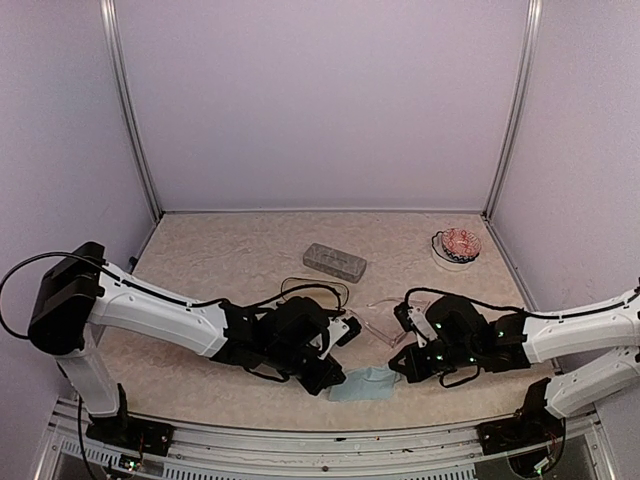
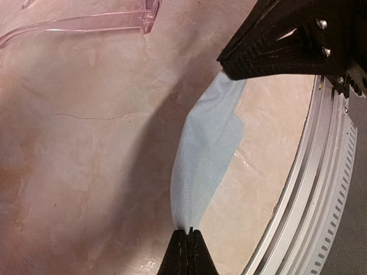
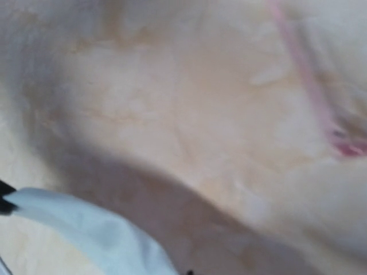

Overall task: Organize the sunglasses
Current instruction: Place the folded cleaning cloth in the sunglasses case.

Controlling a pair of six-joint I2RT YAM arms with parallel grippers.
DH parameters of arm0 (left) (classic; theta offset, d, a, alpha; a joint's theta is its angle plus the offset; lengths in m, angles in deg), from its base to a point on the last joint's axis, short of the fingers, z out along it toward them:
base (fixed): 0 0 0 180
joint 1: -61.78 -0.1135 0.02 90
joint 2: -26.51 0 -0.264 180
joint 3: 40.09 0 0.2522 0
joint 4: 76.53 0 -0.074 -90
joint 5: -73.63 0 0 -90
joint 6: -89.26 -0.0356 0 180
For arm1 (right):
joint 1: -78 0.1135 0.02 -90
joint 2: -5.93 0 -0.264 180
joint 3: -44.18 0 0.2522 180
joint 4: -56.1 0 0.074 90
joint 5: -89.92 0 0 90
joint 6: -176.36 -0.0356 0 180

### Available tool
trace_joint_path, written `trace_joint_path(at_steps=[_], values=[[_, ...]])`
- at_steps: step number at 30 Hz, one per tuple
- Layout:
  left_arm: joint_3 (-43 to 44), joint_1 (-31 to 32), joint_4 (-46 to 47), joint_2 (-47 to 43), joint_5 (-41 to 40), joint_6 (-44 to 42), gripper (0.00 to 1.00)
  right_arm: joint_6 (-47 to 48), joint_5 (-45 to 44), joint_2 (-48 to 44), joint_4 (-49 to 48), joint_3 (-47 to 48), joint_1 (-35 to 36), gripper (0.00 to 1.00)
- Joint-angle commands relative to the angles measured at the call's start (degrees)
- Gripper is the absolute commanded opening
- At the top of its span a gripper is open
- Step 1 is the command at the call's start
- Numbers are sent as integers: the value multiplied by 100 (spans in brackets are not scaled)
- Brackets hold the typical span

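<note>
The clear pale-pink sunglasses (image 1: 375, 320) lie on the table between the two wrists, and one of their arms (image 2: 86, 23) shows in the left wrist view. A thin black wire shape (image 1: 318, 289) just behind the left wrist may be the dark pair; I cannot tell it from the cable. A light blue cloth (image 1: 362, 383) hangs stretched between the grippers near the front edge. My left gripper (image 2: 188, 231) is shut on one corner of it. My right gripper (image 2: 225, 62) is shut on the opposite end. The right wrist view is blurred, with the cloth (image 3: 86, 229) at its lower left.
A grey rectangular case (image 1: 334, 262) lies shut at the middle back. A small white bowl with red-and-white contents (image 1: 460, 245) stands at the back right. The metal rail of the table's front edge (image 2: 321, 189) runs close beside the cloth.
</note>
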Motion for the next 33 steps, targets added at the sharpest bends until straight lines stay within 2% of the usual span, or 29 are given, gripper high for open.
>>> trace_joint_path(at_steps=[1,11,18,29,33], values=[[-254,-60,-59,-472,-239,91,0,31,167,360,-716,291,185,0],[-725,-138,-533,-1406,-64,332,0,-390,98,894,-998,635,701,0],[-881,-333,-768,-2020,-345,497,0,-352,-574,810,-1055,879,875,0],[-548,-1000,-1044,-2232,-495,288,0,264,-1754,1115,-1109,1771,801,0],[-256,-1305,-1184,-2153,-722,174,0,418,-1800,1282,-1191,2018,584,0]])
